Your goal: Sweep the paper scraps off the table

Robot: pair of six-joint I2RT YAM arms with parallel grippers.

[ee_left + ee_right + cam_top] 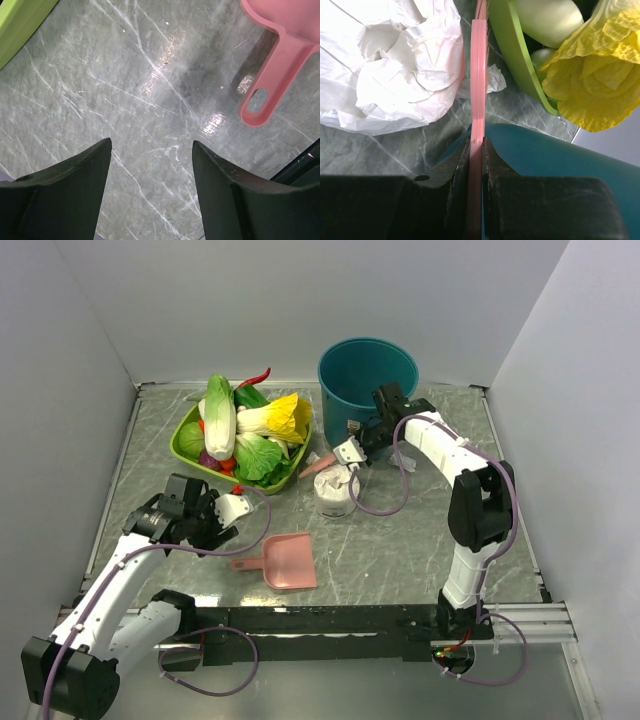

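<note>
- The right jaws are clamped shut on a thin pink strip (479, 75). Its long axis runs straight out from them, and seen from overhead it points left, toward the near corner of the green tray (180, 445) of vegetables.
- One small paper scrap (493, 80) lies on the grey counter (400, 560), just beside the strip at the foot of the tray's wall. It is too crumpled to tell which way it points.
- On the strip's other side, an upright tissue roll (337, 490) topped with crumpled paper presses against it.
- A teal bucket (367, 375) stands at the counter's far edge, just beside the right arm's wrist.
- The left jaws stand wide apart, holding nothing, above bare counter.
- A pink dustpan (288, 562) lies flat just to their right. Its long axis runs left to right and its handle points left, at those jaws.
</note>
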